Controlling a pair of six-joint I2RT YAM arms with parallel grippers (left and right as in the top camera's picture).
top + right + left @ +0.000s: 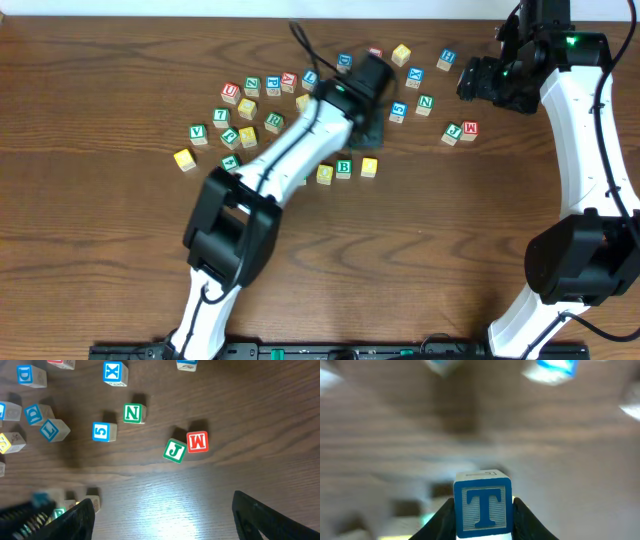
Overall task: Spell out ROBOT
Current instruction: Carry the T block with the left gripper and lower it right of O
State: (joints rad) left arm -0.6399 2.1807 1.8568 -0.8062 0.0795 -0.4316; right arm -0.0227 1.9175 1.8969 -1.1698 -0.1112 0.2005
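Observation:
My left gripper (pixel 483 525) is shut on a blue T block (pixel 483 507) and holds it above the table; the wood behind it is motion-blurred. In the overhead view the left gripper (pixel 372 133) hangs just above a short row of blocks: a yellow block (pixel 325 174), a green B block (pixel 343 168) and another yellow block (pixel 369 166). The arm hides the row's left end. My right gripper (pixel 165 520) is open and empty; overhead it sits at the far right (pixel 480 80).
Loose letter blocks are scattered across the table's far side (pixel 250 110). Below the right gripper lie a green N (pixel 132 413), a blue 5 (pixel 102 431), a green J (pixel 175 450), a red M (pixel 197 441) and a blue X (pixel 114 372).

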